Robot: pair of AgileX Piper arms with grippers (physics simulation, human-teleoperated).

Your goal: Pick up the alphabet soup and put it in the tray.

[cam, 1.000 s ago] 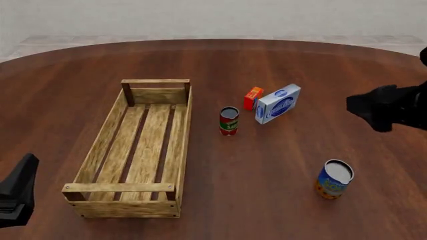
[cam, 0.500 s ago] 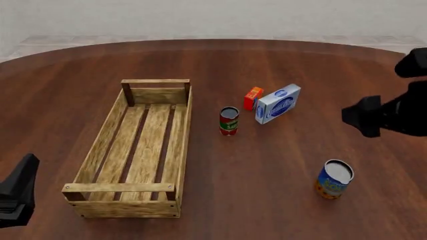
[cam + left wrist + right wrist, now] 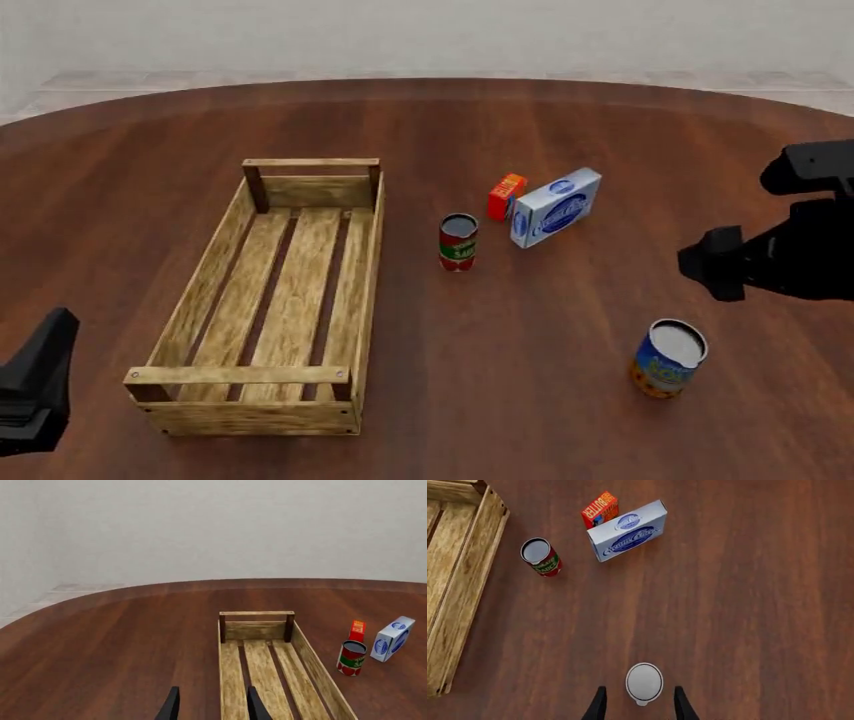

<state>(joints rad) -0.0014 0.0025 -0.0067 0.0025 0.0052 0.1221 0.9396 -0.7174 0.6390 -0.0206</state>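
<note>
Dark reddish wood forms the round surface (image 3: 561, 120), with a pale wall behind it. Upright on this surface, the alphabet soup (image 3: 667, 358) is seen directly beneath the right gripper (image 3: 638, 704), its silver-white top (image 3: 644, 682) framed between the two parted fingertips (image 3: 599, 703), untouched by either. Ahead of that gripper and well apart from the soup, a red-and-green can (image 3: 541, 557), a blue-and-white box (image 3: 626, 530) and a small orange box (image 3: 600, 509) are grouped. Off to its side lies the tray (image 3: 274, 300), with nothing inside it. The left gripper (image 3: 211, 706) is held open at the tray's near end, its fingertips parted around nothing.
</note>
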